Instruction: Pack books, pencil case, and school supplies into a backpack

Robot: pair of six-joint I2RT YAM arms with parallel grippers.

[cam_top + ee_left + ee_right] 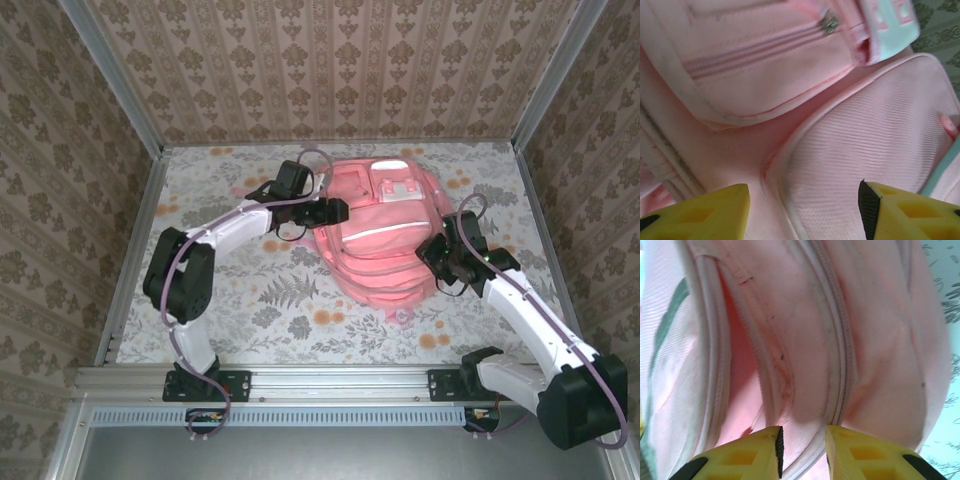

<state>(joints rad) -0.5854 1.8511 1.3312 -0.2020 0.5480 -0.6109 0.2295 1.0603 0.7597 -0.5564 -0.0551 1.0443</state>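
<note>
Top external: you have the backpack (385, 245) lying flat mid-table (300, 300), front pockets up. A pale stripe (380, 232) crosses it, and the white patches (395, 187) are at the far end.

Your left gripper (338, 211) sits at the pack's left edge, level with the stripe. The arm reaches in from the left.

Your right gripper (440, 268) sits at the pack's near right corner, over the fabric.

Left wrist:
- The yellow fingers (700, 215) stand spread wide apart.
- Nothing is held between them, and pink fabric lies beyond the gap.
- A ribbed front pocket (875, 145) is ahead on the right.
- A second pocket with a metal zipper pull (829, 22) lies farther off.
- A teal-and-white patch (890, 20) sits at the upper right.
- A bit of tablecloth shows past it.

Right wrist:
- The fingers (740, 457) are drawn close, with only a narrow gap left.
- A zipper seam (837, 340) runs down the pack's side, straight into that gap.
- Fabric fills the space between the tips.
- You cannot tell whether the pads actually pinch it or just flank it.
- A slice of table shows along the right edge.
</note>
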